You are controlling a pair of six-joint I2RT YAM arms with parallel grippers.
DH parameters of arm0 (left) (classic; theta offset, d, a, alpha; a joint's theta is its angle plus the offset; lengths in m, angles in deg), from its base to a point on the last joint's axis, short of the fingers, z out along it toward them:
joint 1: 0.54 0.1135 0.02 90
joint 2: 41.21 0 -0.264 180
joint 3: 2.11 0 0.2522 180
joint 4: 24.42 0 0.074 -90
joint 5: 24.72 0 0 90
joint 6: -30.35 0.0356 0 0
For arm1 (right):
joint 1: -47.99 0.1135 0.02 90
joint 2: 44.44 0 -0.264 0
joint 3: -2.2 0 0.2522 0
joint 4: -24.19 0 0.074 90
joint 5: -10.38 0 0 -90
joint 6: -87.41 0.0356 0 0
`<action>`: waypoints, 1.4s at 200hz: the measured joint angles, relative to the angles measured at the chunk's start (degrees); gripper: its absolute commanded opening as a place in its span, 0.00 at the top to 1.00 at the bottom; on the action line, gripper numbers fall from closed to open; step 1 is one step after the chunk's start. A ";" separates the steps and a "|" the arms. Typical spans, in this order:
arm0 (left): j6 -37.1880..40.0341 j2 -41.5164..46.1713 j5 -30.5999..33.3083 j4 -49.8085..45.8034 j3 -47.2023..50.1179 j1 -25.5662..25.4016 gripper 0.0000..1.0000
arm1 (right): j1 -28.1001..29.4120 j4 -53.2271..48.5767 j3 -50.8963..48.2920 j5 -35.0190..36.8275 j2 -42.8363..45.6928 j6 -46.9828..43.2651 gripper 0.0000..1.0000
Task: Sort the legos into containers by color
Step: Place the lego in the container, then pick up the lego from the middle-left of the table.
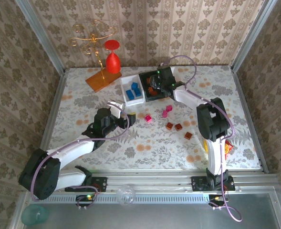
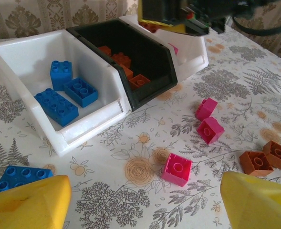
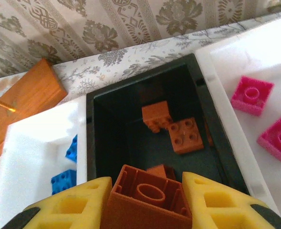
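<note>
Orange board (image 1: 99, 80): back left and flat on the table, with a gold wire stand (image 1: 90, 38) rising from it and a red goblet (image 1: 112, 59) at its far end.
Left gripper (image 2: 141, 202): jaws wide apart with nothing between the yellow fingers (image 2: 28, 202), well above the flowered table (image 1: 83, 100) and facing the bins.
Loose blue brick (image 2: 18, 176): on the table below the left finger, and not gripped.
Left white bin (image 2: 16, 62): three blue bricks (image 2: 56, 106) lie inside, and its right wall touches the black bin.
Loose pink bricks (image 2: 177, 169): three on the table in front of the bins, two near each other and one closer to the left gripper.
Black bin (image 3: 116, 143): middle of the row, squeezed between the two white ones, with orange-brown bricks (image 3: 185, 135) lying on its floor.
Right gripper (image 3: 147, 212): clamped on an orange-brown brick (image 3: 145, 191), hollow underside towards the wrist camera, and hanging right over the black bin's open top.
Right white bin (image 3: 235, 57): two pink bricks (image 3: 251, 95) inside, close to each other.
Loose orange-brown bricks (image 2: 256, 163): three on the table right of the loose pink ones, two side by side and touching, the third (image 1: 188, 135) a little apart.
Snack packet (image 1: 228, 148): a yellow and red corner peeks out from behind the right arm, near the table's right edge.
</note>
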 measured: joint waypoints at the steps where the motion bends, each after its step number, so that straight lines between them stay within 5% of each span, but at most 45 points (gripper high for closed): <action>1: 0.00 0.00 0.00 0.00 0.02 -0.02 0.17 | -0.02 -0.13 0.26 0.00 -0.20 -0.07 0.64; 81: -2.54 -0.02 2.14 -3.89 0.22 2.29 0.17 | -2.49 -9.68 9.53 -1.40 -4.42 -5.29 0.29; 148: -7.45 -6.34 3.08 -14.40 -4.35 13.11 0.18 | -0.59 -7.45 -19.15 -8.02 23.19 -7.69 0.19; 207: -7.50 -18.80 5.70 -22.82 -15.43 15.39 0.21 | 1.79 -2.84 -41.57 -9.03 37.77 -7.17 0.18; 280: -7.02 -29.35 7.37 -24.65 -22.51 18.10 0.30 | 2.10 -1.07 -47.95 -8.17 45.33 -7.17 0.17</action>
